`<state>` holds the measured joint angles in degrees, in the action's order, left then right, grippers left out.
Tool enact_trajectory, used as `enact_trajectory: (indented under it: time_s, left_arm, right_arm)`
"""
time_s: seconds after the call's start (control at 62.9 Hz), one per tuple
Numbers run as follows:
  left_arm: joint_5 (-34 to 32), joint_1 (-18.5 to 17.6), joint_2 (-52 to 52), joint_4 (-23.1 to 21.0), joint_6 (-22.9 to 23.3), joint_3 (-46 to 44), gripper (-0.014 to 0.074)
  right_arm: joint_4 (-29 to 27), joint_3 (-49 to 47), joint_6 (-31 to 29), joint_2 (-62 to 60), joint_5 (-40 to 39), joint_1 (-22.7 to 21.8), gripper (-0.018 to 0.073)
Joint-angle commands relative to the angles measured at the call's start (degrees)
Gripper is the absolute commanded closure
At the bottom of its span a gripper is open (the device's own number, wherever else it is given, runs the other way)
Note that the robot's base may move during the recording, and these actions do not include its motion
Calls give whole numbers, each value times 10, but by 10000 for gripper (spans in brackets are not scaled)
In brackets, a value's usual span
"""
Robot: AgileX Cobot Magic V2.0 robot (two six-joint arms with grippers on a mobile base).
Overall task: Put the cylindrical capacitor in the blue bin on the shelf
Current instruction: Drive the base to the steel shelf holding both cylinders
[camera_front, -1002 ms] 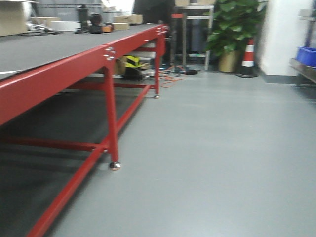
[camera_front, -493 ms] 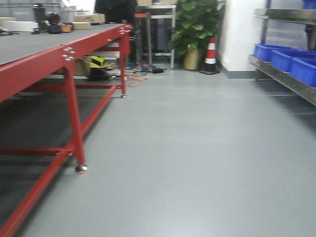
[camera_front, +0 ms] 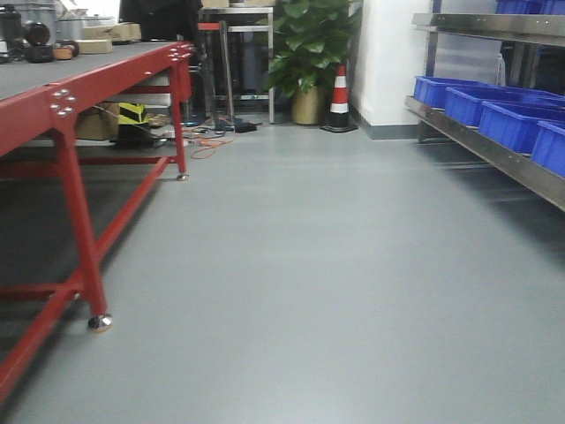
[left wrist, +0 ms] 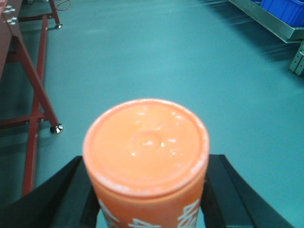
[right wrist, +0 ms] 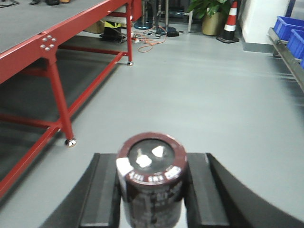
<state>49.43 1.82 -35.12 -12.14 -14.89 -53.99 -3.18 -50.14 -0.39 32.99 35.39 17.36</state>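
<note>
Clamping the cylindrical capacitor (right wrist: 151, 190) is the right end effector (right wrist: 152, 159); the left end effector (left wrist: 148, 161) clamps an orange cylinder (left wrist: 146, 137).

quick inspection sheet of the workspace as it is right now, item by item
surface: grey floor, smooth.
job's things: cylindrical capacitor upright in right pincer; blue bins in a row on steel shelf.
clutter: cardboard boxes on red table; yellow-black object beneath it.
pincers: left pincer shut on orange cylinder; right pincer shut on the capacitor.
cables: orange cable on the floor by the table's far leg.
surroundings: traffic cone, potted plant, white wall.
</note>
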Motion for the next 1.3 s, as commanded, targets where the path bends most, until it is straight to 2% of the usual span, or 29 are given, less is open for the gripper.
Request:
enact_trajectory:
  time_s: [0.0, 1.288]
  left_arm:
    - [-11, 2, 4, -5, 0, 0, 707]
    - [-11, 2, 4, -5, 0, 0, 707]
  right_arm:
    - [4, -5, -1, -3, -16, 0, 712]
    - [4, -5, -1, -3, -16, 0, 712]
